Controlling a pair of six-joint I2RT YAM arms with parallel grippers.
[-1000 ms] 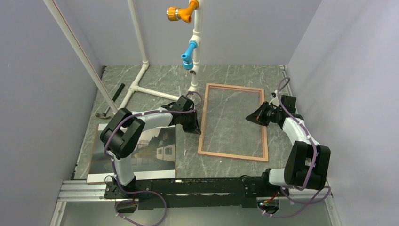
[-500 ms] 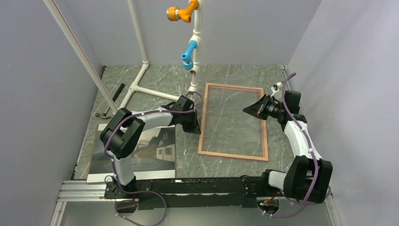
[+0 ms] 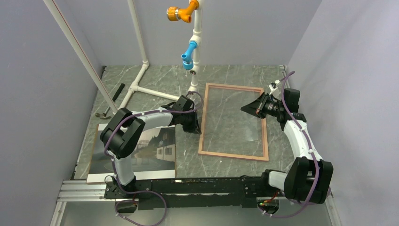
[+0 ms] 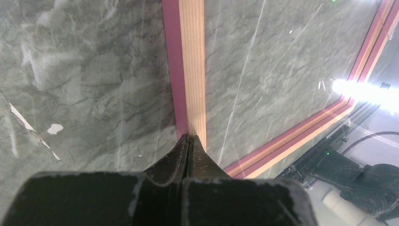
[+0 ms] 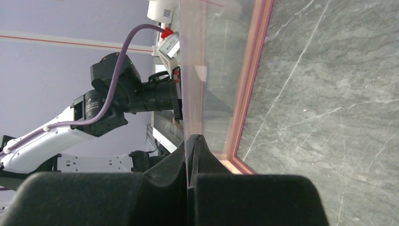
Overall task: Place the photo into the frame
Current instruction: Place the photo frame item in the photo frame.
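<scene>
Across the middle of the grey counter (image 3: 235, 75), the frame (image 3: 233, 155) is lying flat. At lower left of the top view, the photo (image 3: 160, 146) is lying near it, partly under the left arm. The right jaws are pinching the clear pane (image 5: 193, 56) at its right edge. The left jaws, fully closed and empty, are touching the frame's left rail.

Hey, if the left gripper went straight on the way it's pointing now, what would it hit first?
The frame. The left gripper has its fingers shut and aimed at the frame's left rail, tips right at the tan wood. They look to be touching it already, though contact is hard to confirm.
</scene>
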